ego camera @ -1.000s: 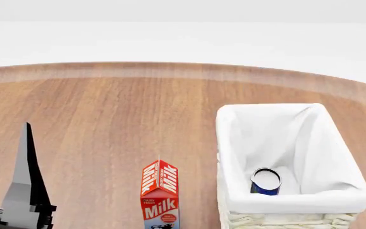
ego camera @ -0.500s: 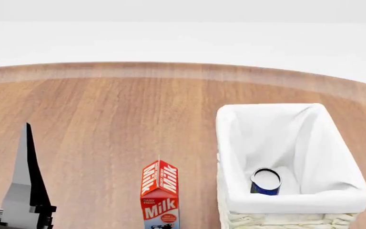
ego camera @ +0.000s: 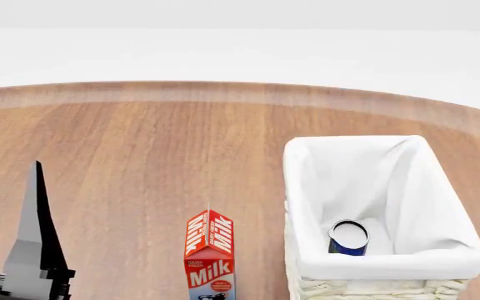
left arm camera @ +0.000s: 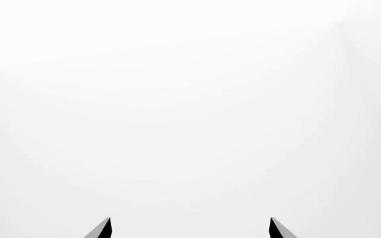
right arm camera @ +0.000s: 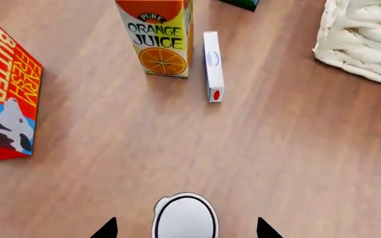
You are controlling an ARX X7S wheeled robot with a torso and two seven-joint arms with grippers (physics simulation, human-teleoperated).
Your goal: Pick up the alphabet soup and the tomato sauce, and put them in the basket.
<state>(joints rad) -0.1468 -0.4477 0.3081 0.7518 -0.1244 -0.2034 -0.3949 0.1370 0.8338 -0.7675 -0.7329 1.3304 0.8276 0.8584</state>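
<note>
The alphabet soup stands upright inside the basket, toward its near end, silvery top up and blue label showing below it. The basket sits on the right of the wooden worktop, its white cloth lining folded over the rim. In the right wrist view a corner of the basket's woven wall shows.

A milk carton stands just left of the basket, near the front edge of the head view. The left gripper rises at the near left of the worktop, well apart from the carton. Its wrist view shows only blank white past its two fingertips, which stand apart with nothing between them, so it is open.

The right gripper hangs over the worktop with its dark fingertips spread on either side of a can with a pale top. Its label is hidden, so I cannot tell whether it is the tomato sauce. The fingertips do not visibly touch it.

Farther off stand an orange juice carton with a small white box lying just beside it, and a butter box well apart from them.
</note>
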